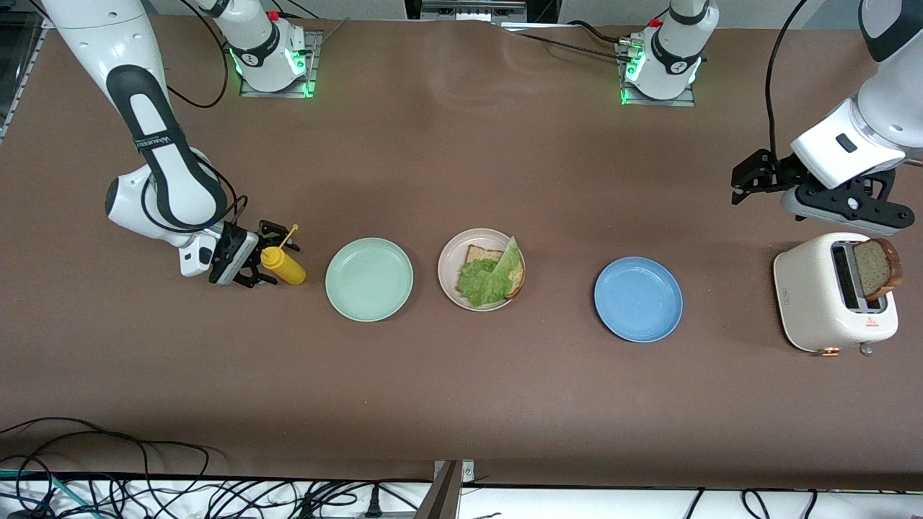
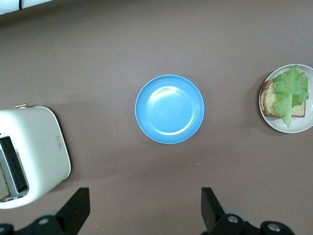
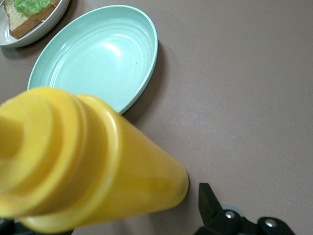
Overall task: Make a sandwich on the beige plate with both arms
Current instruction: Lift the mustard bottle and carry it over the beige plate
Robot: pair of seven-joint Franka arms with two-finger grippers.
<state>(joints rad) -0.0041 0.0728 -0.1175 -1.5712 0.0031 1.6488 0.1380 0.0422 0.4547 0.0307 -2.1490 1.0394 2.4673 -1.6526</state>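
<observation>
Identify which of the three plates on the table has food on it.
The beige plate, the middle one, holds a bread slice under a lettuce leaf. The mint green plate and the blue plate beside it hold nothing.

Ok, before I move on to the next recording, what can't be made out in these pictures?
- Right gripper: the mustard bottle fills the right wrist view, so one open finger is mostly hidden.
- Bread slice in the toaster: its lower part is hidden in the slot, front view.
- Bottom slice on the beige plate: mostly covered by lettuce.
- Left gripper: finger bases cut off by the left wrist view's edge.
</observation>
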